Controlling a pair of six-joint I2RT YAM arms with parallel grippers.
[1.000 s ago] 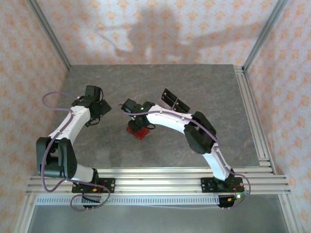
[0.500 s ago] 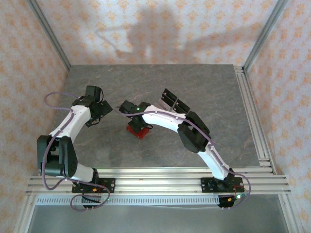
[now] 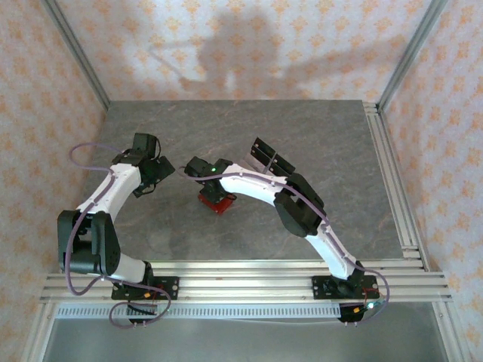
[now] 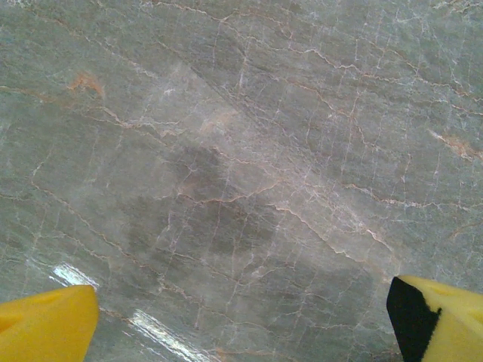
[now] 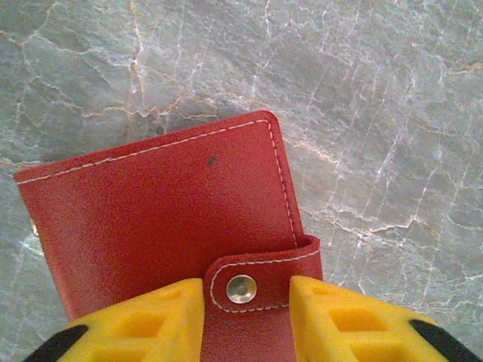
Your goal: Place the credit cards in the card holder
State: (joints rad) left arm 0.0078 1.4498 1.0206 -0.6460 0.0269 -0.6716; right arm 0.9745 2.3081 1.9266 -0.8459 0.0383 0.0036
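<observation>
Closed red card holder (image 5: 166, 204), white-stitched, snap tab (image 5: 260, 283) folded over, flat on table (image 5: 377, 90).

Card holder (image 5: 151, 211) on table (image 5: 377, 113) ctr.

Table (image 3: 324, 136): grey marble-look top w/ pale and rusty veins; close up in the wrist views it's cracked-looking, w/ a glare streak and a faint darker patch in the left wrist view. Alu rails (image 3: 241, 280) run along the near edge, and a narrower set (image 3: 392, 181) along the right side. Lying flat on the top, approx. centre, a bit left: red card holder (image 3: 215, 202), closed, white stitching round the border, snap tab (image 5: 260, 290) w/ metal stud folded over one edge. Farther back and to the right, apart from it: a long black item (image 3: 273, 157) lying at an angle, too small to ID.
</observation>
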